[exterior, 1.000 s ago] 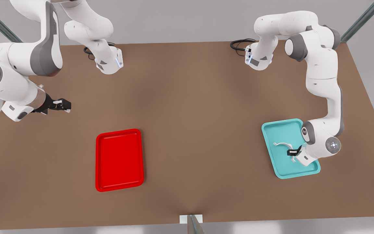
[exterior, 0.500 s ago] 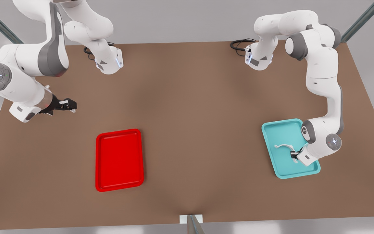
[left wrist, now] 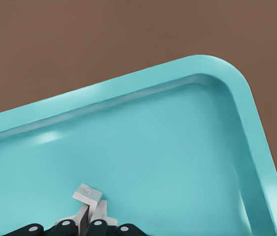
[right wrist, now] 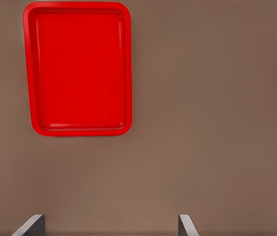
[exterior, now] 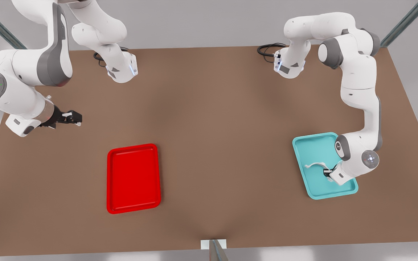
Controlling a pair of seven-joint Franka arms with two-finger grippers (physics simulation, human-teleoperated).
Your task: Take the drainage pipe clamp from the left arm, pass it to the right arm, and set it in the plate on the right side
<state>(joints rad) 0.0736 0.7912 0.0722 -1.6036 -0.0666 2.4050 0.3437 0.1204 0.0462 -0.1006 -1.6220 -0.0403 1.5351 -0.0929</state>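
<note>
The left gripper (exterior: 326, 172) has its fingers clenched on the drainage pipe clamp (exterior: 315, 165) inside the teal tray (exterior: 312, 145), while the right gripper (exterior: 74, 118) waits, fingers spread, near the worktop (exterior: 209, 119) edge beyond the plate (exterior: 133, 210).

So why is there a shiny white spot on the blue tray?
In the left wrist view a pale glare streak sits on the teal tray's inner rim, light bouncing off its glossy surface, near the left claw. In the front view the brown table shows a darker, soft shadow band down its middle.
</note>
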